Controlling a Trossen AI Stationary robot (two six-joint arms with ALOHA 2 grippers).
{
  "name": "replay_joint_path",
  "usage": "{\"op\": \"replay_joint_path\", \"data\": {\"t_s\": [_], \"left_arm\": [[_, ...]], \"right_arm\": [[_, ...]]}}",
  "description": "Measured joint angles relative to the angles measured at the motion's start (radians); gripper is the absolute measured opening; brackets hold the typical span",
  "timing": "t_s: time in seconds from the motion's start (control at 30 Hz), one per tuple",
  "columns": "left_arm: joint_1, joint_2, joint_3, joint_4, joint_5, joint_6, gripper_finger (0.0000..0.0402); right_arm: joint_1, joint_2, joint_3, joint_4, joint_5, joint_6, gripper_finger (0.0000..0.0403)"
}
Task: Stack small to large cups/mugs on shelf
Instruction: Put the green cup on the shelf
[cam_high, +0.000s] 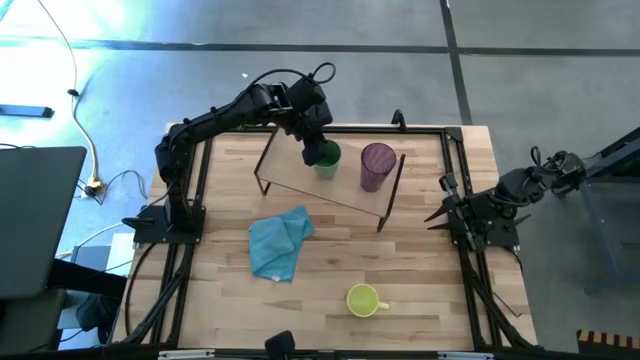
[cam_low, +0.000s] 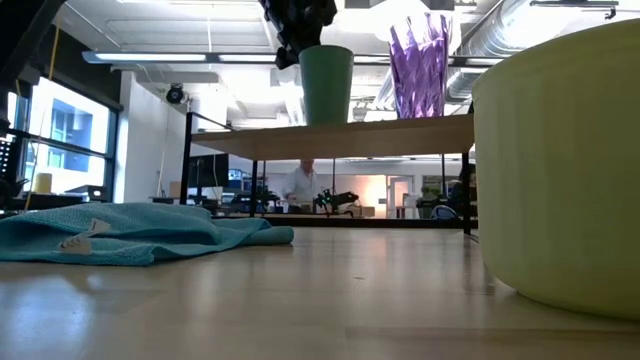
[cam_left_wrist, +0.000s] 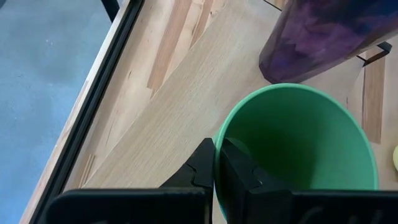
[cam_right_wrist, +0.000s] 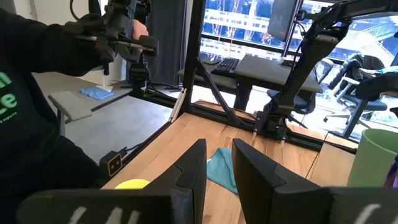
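Observation:
The green cup (cam_high: 326, 158) stands on the light-wood shelf (cam_high: 300, 172), beside the purple tumbler (cam_high: 377, 165), which also stands there. In the low view the green cup (cam_low: 327, 85) sits upright on the shelf board (cam_low: 380, 135). My left gripper (cam_high: 316, 138) is over the cup's far side, shut on its rim. The yellow mug (cam_high: 364, 300) stands on the table near the front edge. My right gripper (cam_high: 442, 213) waits mostly shut and empty at the table's right side. My left gripper pinches the green cup's rim (cam_left_wrist: 217, 146) on its far side, one finger (cam_left_wrist: 239, 171) inside the cup and one finger (cam_left_wrist: 202, 168) outside. The fingers come from above, pointing down. The cup stands upright with its base on the shelf (cam_low: 327, 122).
A light blue cloth (cam_high: 279, 243) lies crumpled on the table in front of the shelf. The shelf's thin dark legs (cam_high: 385, 205) stand on the tabletop. A person (cam_right_wrist: 37, 112) in dark clothes stands beyond the table's near side.

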Motion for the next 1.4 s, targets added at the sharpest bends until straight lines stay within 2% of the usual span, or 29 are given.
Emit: {"op": "replay_joint_path", "data": {"t_s": [0.57,1.4], "left_arm": [[0.0,0.031,0.001,0.025,0.02,0.003,0.0],[0.0,0.031,0.002,-0.008,-0.003,0.007,0.0]], "right_arm": [[0.0,0.0,0.0,-0.004,0.0,0.003,0.0067],[0.0,0.0,0.0,-0.004,0.001,0.015,0.0067]]}}
